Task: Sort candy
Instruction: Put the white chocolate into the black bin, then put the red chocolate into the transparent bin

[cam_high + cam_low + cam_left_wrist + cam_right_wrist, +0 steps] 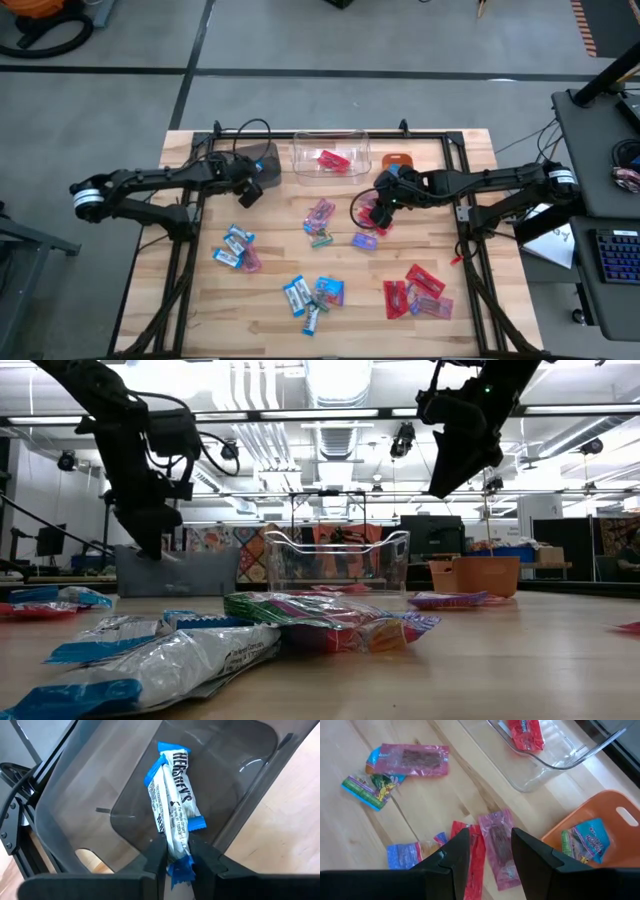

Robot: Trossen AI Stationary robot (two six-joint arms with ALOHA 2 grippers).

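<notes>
Left claw (178, 856) gripping blue-and-white candy (173, 795) over grey bin (75, 800) | right claw (490, 851) open above pink candy (498, 847)

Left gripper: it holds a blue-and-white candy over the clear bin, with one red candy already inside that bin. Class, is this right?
Not quite. The left gripper holds the blue-and-white candy over the grey bin, as the left wrist view shows. The red candy lies in the clear bin.

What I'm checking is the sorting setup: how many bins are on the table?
3. A dark bin back left, below the left pincer gripping a blue-and-white candy; a clear bin back centre; an orange bin back right. None looks hidden.
</notes>
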